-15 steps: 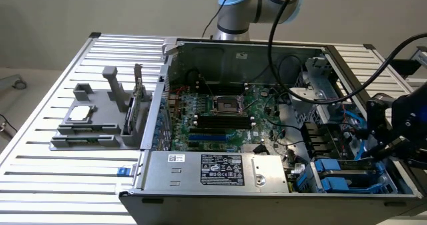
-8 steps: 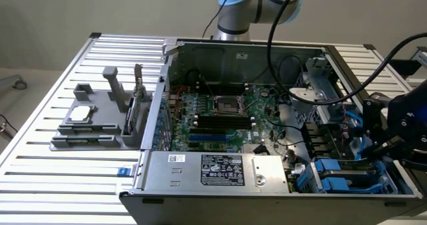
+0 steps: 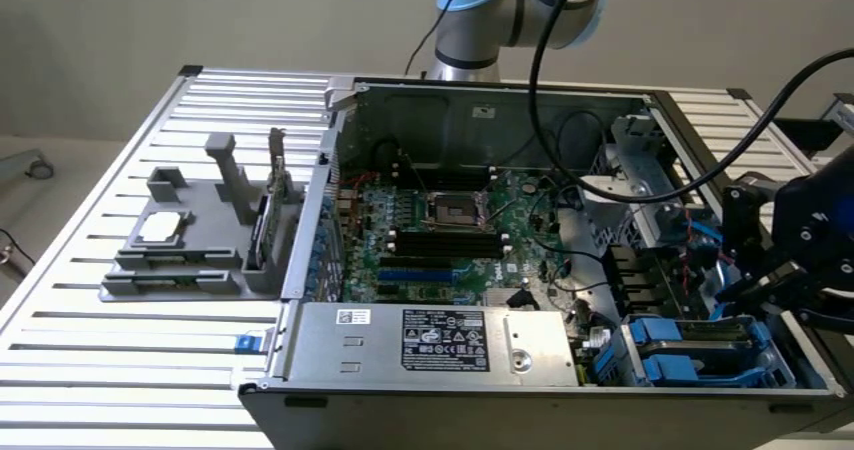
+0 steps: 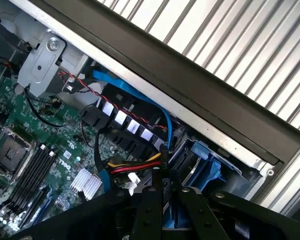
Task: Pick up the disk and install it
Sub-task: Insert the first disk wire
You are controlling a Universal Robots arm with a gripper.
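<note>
Between the fingers of the black gripper (image 4: 162, 186) there is something small and dark. This looks to be a cable or its plug, though it is mostly hidden. The gripper is nearly closed, pinching it.

Just beyond the fingertips is the bright blue plastic drive cage (image 4: 202, 162) in the corner of the open dark grey metal computer case (image 3: 400, 415). A bundle of yellow, red and black wires (image 4: 135, 167) ends right at the gripper's tips.

In the exterior view the gripper (image 3: 781, 285) hangs just behind and to the right of that cage (image 3: 667, 358). The green motherboard (image 3: 441, 240) lies well off to the exterior view's left of it. Farther that way, outside the case, a grey plastic fixture stand (image 3: 174, 270) sits on the ribbed aluminium bench (image 3: 120, 355).
</note>
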